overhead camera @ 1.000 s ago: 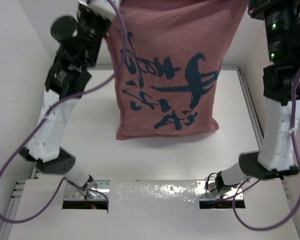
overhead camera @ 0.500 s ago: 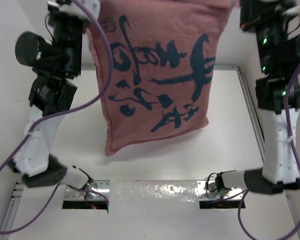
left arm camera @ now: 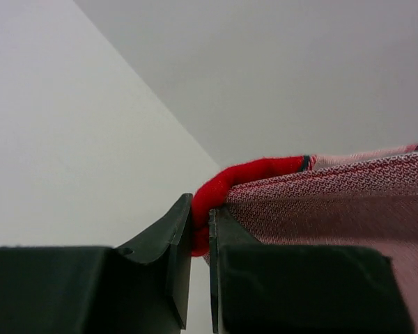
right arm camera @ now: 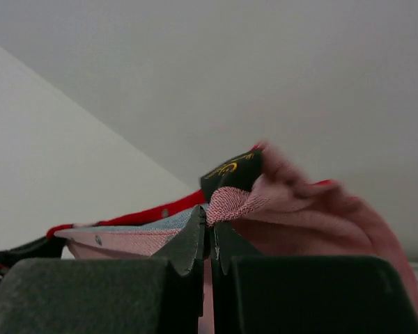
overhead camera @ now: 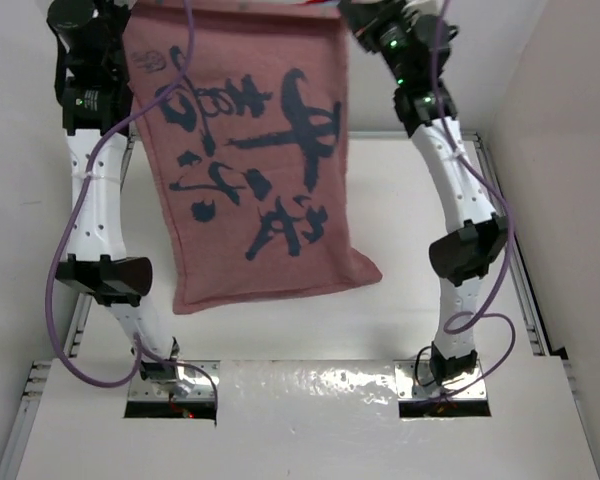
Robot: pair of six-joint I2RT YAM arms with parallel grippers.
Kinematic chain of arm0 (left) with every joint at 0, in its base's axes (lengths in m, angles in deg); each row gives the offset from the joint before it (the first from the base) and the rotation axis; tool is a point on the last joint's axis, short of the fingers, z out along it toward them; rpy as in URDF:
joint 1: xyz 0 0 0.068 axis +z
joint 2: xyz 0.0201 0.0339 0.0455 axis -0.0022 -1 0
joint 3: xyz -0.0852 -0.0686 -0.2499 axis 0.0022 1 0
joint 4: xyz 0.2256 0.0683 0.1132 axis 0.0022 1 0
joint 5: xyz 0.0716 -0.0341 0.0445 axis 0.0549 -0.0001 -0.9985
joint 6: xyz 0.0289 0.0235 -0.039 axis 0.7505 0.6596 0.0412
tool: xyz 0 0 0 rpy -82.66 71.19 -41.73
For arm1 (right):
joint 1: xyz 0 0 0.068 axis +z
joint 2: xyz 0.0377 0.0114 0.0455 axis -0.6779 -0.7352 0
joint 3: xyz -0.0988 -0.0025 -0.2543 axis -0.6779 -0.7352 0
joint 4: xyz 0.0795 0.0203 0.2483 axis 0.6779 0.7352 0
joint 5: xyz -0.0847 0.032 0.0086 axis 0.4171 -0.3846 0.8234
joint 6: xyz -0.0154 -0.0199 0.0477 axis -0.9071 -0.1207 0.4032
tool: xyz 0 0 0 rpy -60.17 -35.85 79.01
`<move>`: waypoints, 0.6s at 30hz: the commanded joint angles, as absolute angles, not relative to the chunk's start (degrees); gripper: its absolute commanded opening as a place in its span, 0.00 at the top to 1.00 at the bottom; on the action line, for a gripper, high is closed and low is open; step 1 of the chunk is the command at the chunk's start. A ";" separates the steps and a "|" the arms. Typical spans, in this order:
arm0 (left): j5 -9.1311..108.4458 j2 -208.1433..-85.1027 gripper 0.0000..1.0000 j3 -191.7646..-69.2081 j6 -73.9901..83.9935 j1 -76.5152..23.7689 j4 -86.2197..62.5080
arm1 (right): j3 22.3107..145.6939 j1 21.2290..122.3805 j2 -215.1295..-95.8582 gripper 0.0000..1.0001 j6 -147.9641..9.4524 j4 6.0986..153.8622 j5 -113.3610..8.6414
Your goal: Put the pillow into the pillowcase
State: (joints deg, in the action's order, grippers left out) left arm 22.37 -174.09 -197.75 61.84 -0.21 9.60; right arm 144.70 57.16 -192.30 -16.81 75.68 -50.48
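Your left claw (left arm camera: 200, 221) was clamped shut on the rolled red hem at one top corner of the pinkish-red fabric pillowcase (left arm camera: 334, 198) printed with dark teal figures. Your right claw (right arm camera: 210, 224) pinched the other top corner, just below a small black label (right arm camera: 231, 171). Between and beneath both claws the cover hung down, slightly skewed, over the white desk (overhead camera: 400, 200).

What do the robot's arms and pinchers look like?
The left arm and right arm are smooth white tubes joined by chunky black joints, each trailing a thin purple cable. Tiny green lights glow on the right arm. The left gripper and right gripper each have two dark wedge-shaped fingers.
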 commanded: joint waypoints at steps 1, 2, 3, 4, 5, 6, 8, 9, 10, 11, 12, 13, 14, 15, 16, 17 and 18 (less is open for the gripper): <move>20.16 -161.94 1.00 -199.20 56.85 10.32 -2.74 | 146.52 53.14 -184.54 1.00 -19.27 63.56 -36.19; 24.04 -160.53 1.00 -199.29 52.66 10.32 -0.72 | 149.58 52.44 -183.41 1.00 -22.69 65.39 -36.72; 28.61 -158.69 1.00 -198.42 51.05 10.32 1.82 | 149.61 50.00 -181.83 1.00 -23.50 65.58 -38.03; 37.35 -154.06 1.00 -194.15 49.99 10.32 2.02 | 145.61 48.84 -179.38 1.00 -24.03 65.67 -39.61; 40.92 -151.40 1.00 -192.02 47.63 10.32 2.72 | 142.00 47.61 -172.31 1.00 -26.82 64.89 -39.80; 45.13 -147.89 1.00 -190.43 46.39 10.32 4.12 | 137.18 47.51 -167.97 1.00 -29.72 63.75 -39.88; 51.93 -146.02 1.00 -190.24 42.87 10.32 7.54 | 125.03 47.51 -156.84 1.00 -35.36 62.16 -40.76; 53.07 -145.49 1.00 -190.85 41.82 10.32 11.39 | 122.39 47.51 -154.16 1.00 -36.68 63.03 -41.29; 54.83 -145.31 1.00 -192.07 40.33 10.32 13.26 | 118.53 47.51 -151.78 1.00 -38.17 65.39 -42.07; 56.15 -145.05 1.00 -192.17 40.05 10.32 15.45 | 116.58 47.51 -149.76 1.00 -38.71 66.72 -44.43; 58.34 -144.17 1.00 -192.00 40.40 10.32 20.52 | 114.13 47.51 -145.91 1.00 -38.80 67.95 -46.89; 64.71 -143.47 1.00 -190.43 43.53 10.32 23.35 | 108.97 47.51 -144.13 1.00 -39.33 71.61 -49.18; 67.56 -142.42 1.00 -188.94 45.65 10.32 26.34 | 106.39 47.51 -142.37 1.00 -39.77 74.17 -51.29; 70.11 -139.62 0.76 -184.49 47.50 10.32 31.94 | 103.23 47.51 -138.70 0.92 -39.95 76.90 -55.84; 73.44 -138.20 0.44 -181.83 50.48 10.32 34.52 | 95.81 47.51 -136.57 0.67 -41.69 81.27 -58.06; 74.78 -136.71 0.01 -179.63 52.16 10.32 40.11 | 91.90 47.51 -134.20 0.36 -43.18 82.88 -62.60; 75.23 -134.09 0.00 -176.04 53.40 10.23 42.43 | 87.78 47.51 -128.70 0.02 -44.94 84.12 -64.91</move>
